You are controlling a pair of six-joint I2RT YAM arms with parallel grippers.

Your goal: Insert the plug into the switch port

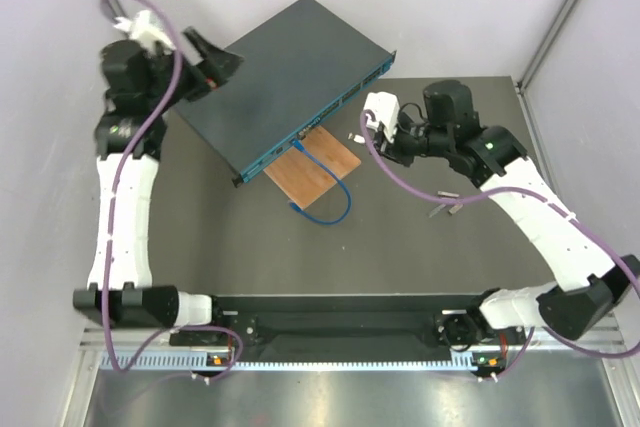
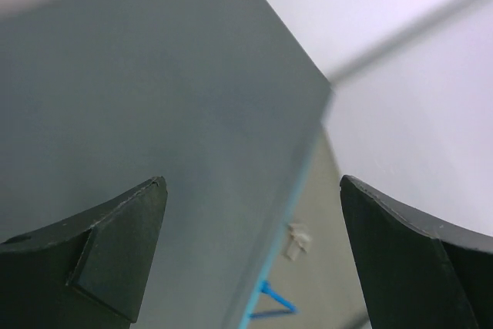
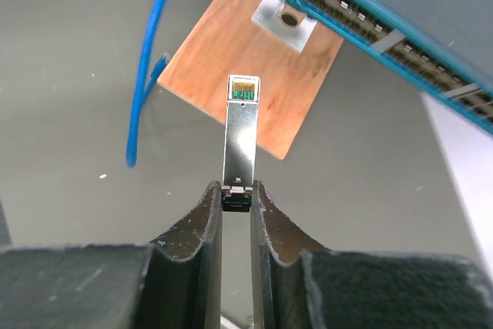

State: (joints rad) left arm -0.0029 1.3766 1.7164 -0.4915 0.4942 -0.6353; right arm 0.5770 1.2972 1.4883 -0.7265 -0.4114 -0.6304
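The switch (image 1: 300, 67) is a flat dark blue-teal box lying slantwise at the back of the table, its lighter port face (image 1: 320, 127) turned toward the front right. My left gripper (image 1: 215, 59) hovers over the switch's left corner, and in the left wrist view it (image 2: 253, 180) is wide open with only the switch's top (image 2: 154, 98) under it. My right gripper (image 3: 236, 186) is shut on the black end of a slim silver plug (image 3: 240, 129). The plug points toward the row of ports (image 3: 370, 25), a short gap away. From above, the plug (image 1: 354, 136) is just right of the port face.
A small brown wooden board (image 1: 312, 167) lies in front of the switch. A blue cable (image 1: 325, 197) runs from a port and loops across the board. Three other small metal pieces lie on the table near the right arm. White walls close in the back.
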